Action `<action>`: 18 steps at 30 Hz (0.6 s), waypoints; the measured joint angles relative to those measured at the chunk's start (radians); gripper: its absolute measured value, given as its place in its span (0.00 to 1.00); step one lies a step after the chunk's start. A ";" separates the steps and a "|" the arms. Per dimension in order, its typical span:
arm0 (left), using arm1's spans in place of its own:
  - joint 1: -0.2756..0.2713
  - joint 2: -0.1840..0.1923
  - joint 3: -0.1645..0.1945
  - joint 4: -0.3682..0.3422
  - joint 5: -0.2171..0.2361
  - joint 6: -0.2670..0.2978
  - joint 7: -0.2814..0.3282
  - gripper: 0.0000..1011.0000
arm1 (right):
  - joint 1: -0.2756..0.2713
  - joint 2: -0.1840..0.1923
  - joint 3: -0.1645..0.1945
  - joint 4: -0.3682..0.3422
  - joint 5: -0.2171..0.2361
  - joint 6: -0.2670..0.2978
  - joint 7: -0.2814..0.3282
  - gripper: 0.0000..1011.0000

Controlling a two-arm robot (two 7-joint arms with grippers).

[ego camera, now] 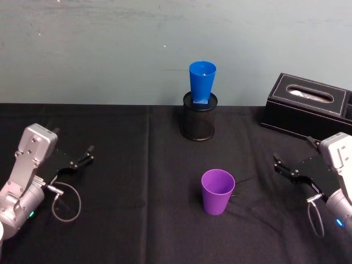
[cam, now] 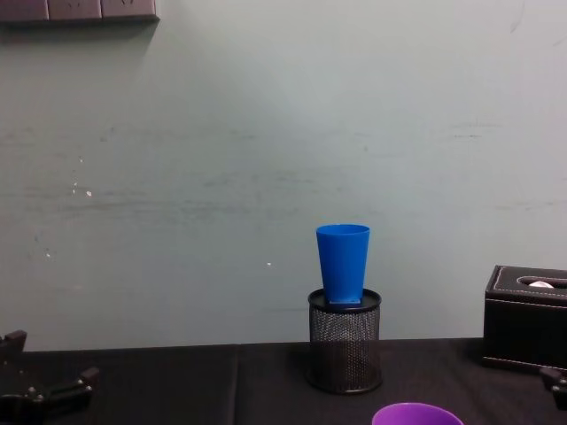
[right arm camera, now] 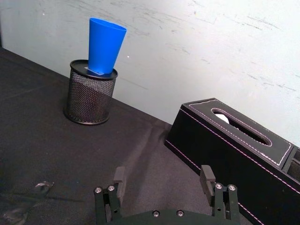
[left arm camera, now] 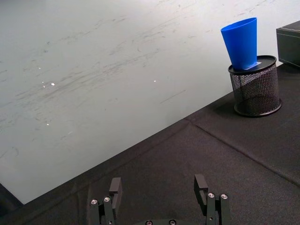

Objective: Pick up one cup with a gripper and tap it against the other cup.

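Soft, even light; shadows faint.
The wall is lit pale and uniform from edge to edge. The black cloth soaks up light, so cast shadows barely register on it. The blue cup and the purple cup stand bright with a slight sheen. The box carries a mild gloss.

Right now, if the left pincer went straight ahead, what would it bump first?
Probably nothing nearby: the left pincer points across the black cloth at the wall. The blue cup and mesh holder stand off to one side.
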 joint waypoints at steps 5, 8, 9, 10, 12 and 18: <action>0.000 0.000 0.000 0.000 0.000 0.000 0.000 1.00 | 0.000 0.000 0.000 0.000 0.000 0.000 0.000 0.99; 0.000 0.000 0.000 0.000 0.000 0.000 0.000 1.00 | 0.000 0.000 0.000 0.000 0.000 0.000 0.000 0.99; 0.000 0.000 0.000 0.000 0.000 0.000 0.000 1.00 | 0.000 0.000 0.000 0.000 0.000 0.000 0.000 0.99; 0.000 0.000 0.000 0.000 0.000 0.000 0.000 1.00 | 0.000 0.000 0.000 0.000 0.000 0.000 0.000 0.99; 0.000 0.000 0.000 0.000 0.000 0.000 0.000 1.00 | 0.000 0.000 0.000 0.000 0.000 0.000 0.000 0.99; 0.000 0.000 0.000 0.000 0.000 0.000 0.000 1.00 | 0.000 0.000 0.000 0.000 0.000 0.000 0.000 0.99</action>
